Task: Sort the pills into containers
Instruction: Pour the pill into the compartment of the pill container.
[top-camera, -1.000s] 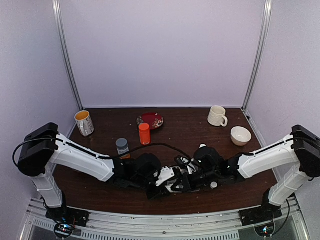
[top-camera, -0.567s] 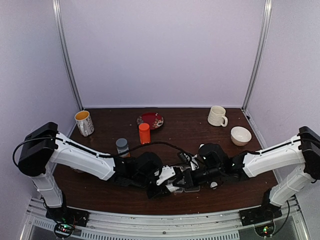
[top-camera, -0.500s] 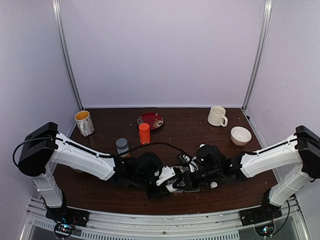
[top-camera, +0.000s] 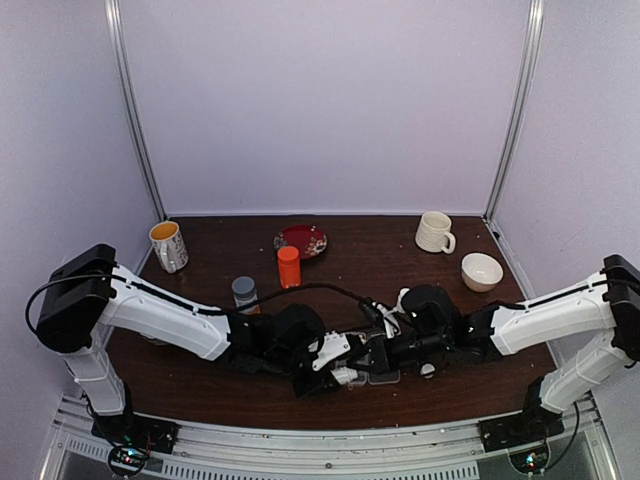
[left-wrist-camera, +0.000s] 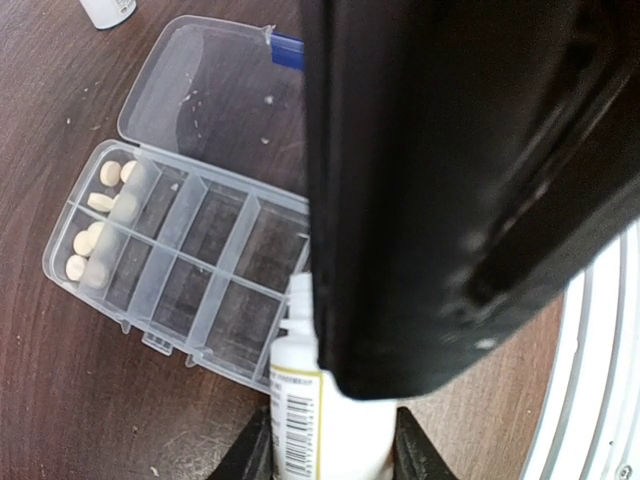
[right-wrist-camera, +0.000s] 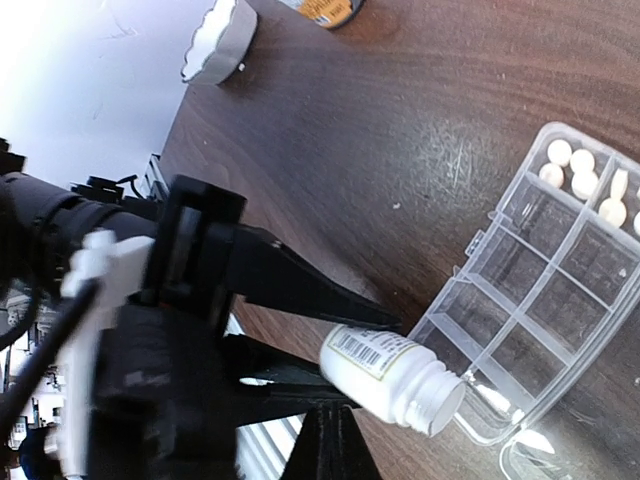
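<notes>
My left gripper (top-camera: 338, 372) is shut on a small white bottle (right-wrist-camera: 390, 378), uncapped and tipped with its open mouth at the edge of the clear organiser box (right-wrist-camera: 545, 300). The same bottle (left-wrist-camera: 312, 410) sits between the left fingers (left-wrist-camera: 250, 452). Cream pills (left-wrist-camera: 100, 200) lie in the end compartments of the box (left-wrist-camera: 190, 270); the other containers look empty, and its lid (left-wrist-camera: 210, 90) lies open. My right gripper (right-wrist-camera: 335, 430) is shut and empty, just beside the bottle. In the left wrist view its black body (left-wrist-camera: 470, 180) hides the right half.
A white ribbed cap (right-wrist-camera: 220, 40) lies on the wood. Behind the arms stand an orange bottle (top-camera: 289, 267), a grey-capped bottle (top-camera: 244, 293), a red plate (top-camera: 301, 241), a mug at left (top-camera: 168, 246), a white mug (top-camera: 434, 232) and a bowl (top-camera: 481, 271).
The right arm has risen slightly beside the bottle. The left gripper keeps the bottle in the same place.
</notes>
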